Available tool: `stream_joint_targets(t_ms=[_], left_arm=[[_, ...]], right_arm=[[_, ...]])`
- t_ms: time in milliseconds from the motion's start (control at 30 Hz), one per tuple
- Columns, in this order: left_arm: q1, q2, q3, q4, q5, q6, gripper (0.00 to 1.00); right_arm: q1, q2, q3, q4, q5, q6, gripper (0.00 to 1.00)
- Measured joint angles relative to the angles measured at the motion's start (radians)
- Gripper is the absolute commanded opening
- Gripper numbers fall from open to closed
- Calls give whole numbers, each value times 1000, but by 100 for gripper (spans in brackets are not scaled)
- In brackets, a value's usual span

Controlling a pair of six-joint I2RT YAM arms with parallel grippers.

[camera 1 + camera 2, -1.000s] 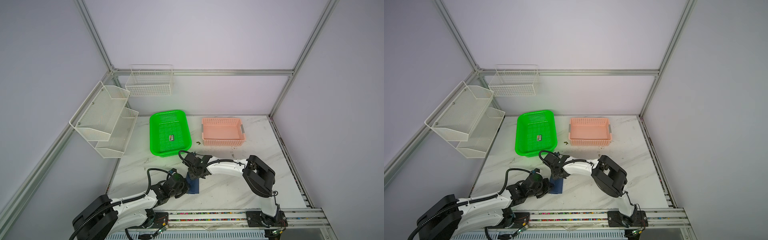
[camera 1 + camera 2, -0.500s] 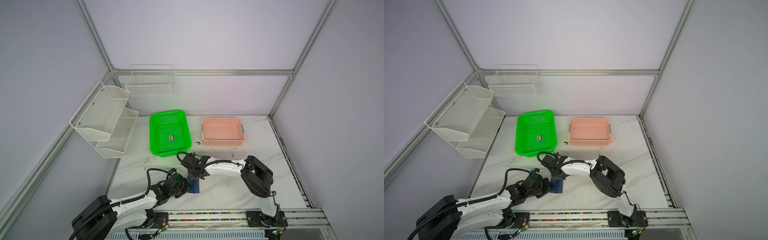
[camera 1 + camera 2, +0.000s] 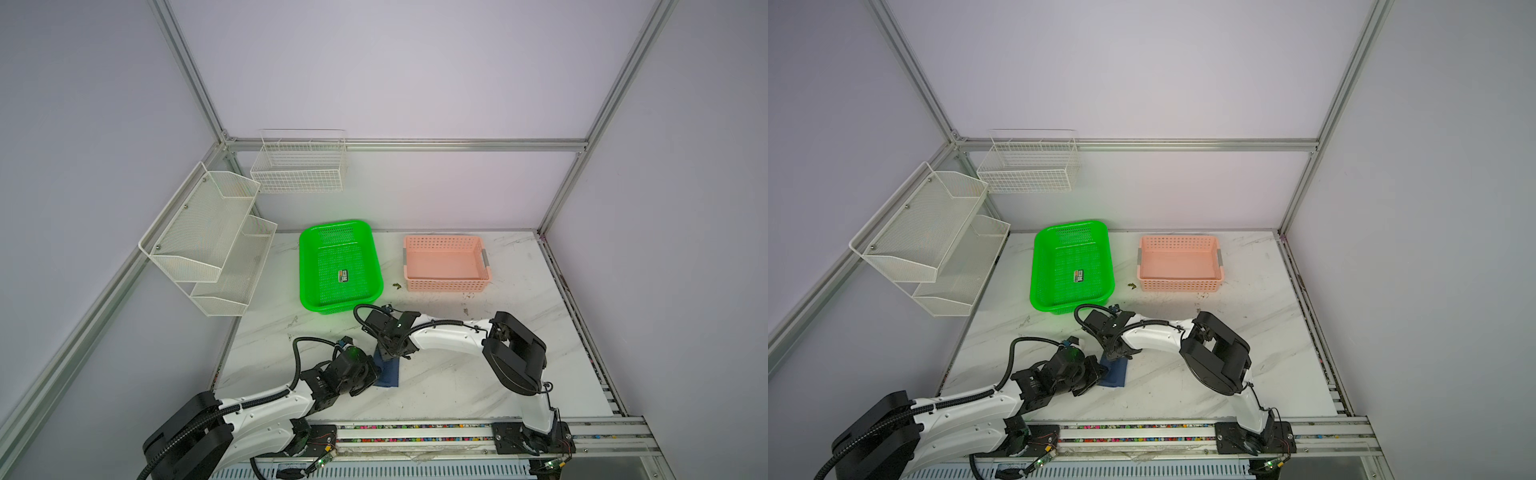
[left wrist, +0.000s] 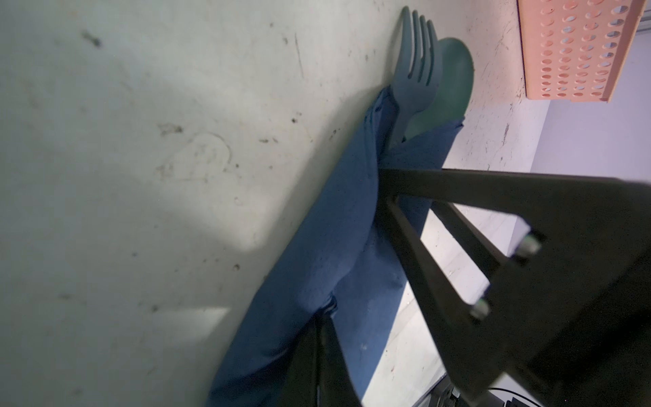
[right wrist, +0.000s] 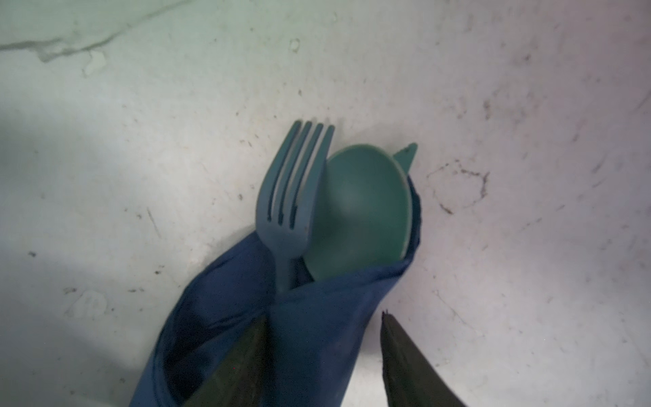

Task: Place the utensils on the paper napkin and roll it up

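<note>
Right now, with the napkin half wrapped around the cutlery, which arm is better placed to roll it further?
Probably the right: the right fingers stand open astride the paper napkin near the exposed fork and spoon, free to re-grip. The left fingers are shut on the napkin's fold, anchoring it.

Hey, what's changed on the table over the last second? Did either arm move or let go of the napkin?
Barely anything. The right arm shifted slightly left in both top views. The right tool stays low over the paper napkin, jaws apart astride the roll. The left tool stays shut on the napkin's edge. The napkin, green basket and pink basket have not moved.
</note>
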Motion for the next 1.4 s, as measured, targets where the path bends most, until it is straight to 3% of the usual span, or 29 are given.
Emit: stream_joint_targets(t_ms=[467,900,1400], left_arm=[[0,0,0,0,0,0,0],[0,0,0,0,0,0,0],[0,9,0,1,0,0,0]], right_arm=[[0,-69,-13,6,12,17,54],[1,-63,-29,31,-38,-2,38],[7,-32,-33,42,-59,-4,43]])
